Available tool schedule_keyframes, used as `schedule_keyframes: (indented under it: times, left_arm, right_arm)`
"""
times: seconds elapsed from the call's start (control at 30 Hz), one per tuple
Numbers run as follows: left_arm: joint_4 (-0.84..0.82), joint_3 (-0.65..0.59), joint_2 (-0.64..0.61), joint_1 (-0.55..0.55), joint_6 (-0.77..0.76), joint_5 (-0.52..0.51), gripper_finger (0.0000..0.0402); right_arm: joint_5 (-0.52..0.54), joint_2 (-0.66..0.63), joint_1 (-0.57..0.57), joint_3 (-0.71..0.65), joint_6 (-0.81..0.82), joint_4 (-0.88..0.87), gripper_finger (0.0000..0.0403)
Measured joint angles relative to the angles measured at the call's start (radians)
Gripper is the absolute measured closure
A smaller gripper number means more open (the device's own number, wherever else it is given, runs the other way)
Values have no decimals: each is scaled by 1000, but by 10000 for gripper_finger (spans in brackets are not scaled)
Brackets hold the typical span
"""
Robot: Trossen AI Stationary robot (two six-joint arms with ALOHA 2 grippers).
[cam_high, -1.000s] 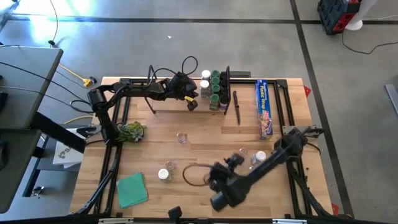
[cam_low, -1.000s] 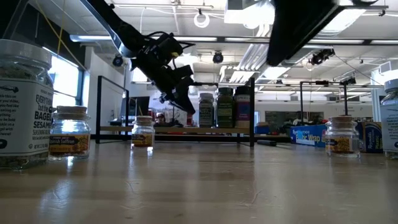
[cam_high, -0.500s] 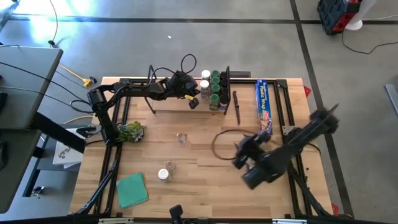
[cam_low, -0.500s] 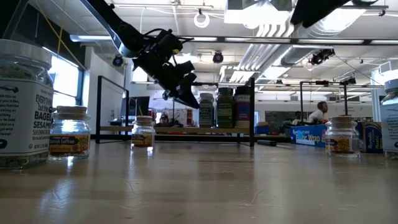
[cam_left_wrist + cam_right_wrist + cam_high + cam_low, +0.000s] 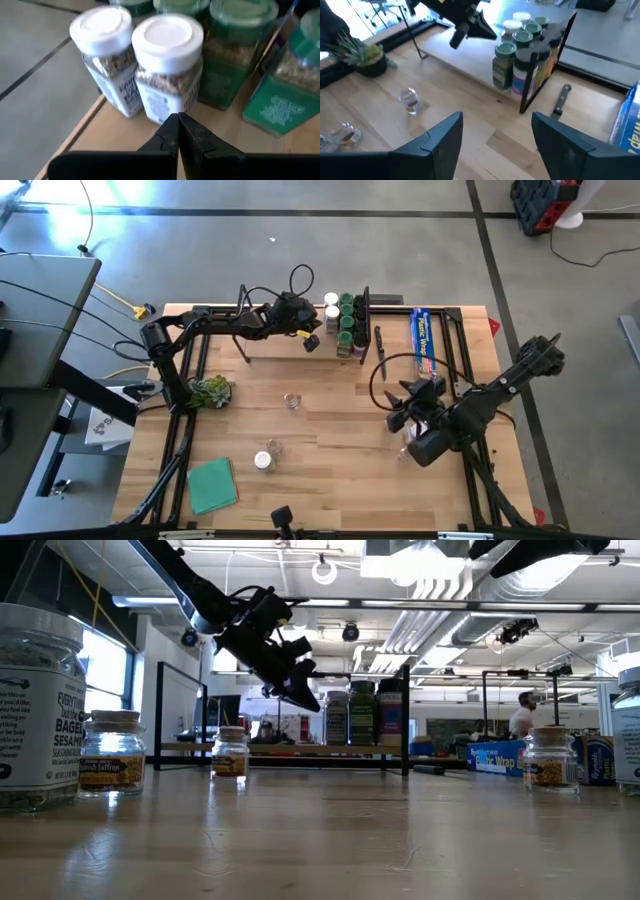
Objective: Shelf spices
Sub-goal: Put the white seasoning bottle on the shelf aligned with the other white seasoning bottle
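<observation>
High view: left gripper (image 5: 311,341) jaws shut, empty, over flat light-wood shelf (image 5: 275,346), beside upright green- and white-lidded clear spice jars (image 5: 343,320). Right wrist view: right gripper (image 5: 497,132) jaws wide, empty; small clear jar (image 5: 410,100) upright on counter, ahead, nearer this arm.

The left arm is stretched from its base at the table's left edge across the far side of the table, its elbow bent and the forearm angled toward the middle. The left gripper (image 5: 311,340) is held raised above the surface and tilted downward, and its fingers (image 5: 170,131) are pressed together with nothing between them. The right arm is reached in from the table's right edge, with the forearm laid diagonally toward the centre. The right gripper (image 5: 402,408) is held above the table, its fingers (image 5: 440,137) spread well apart and empty.
</observation>
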Motion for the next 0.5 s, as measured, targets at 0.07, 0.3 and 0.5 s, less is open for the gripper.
schedule_keyframes:
  times: [0.07,0.3,0.5]
  left_arm:
    - [-24,0,-6,0,8,-4,401]
    - [-67,0,-31,23,27,-55,401]
    - [37,-1,28,106,-37,72,401]
  right_arm:
    - [-39,1,-10,0,-2,1,171]
    - [-208,1,-32,0,44,-2,171]
    - [-197,-8,-77,0,-12,-30,171]
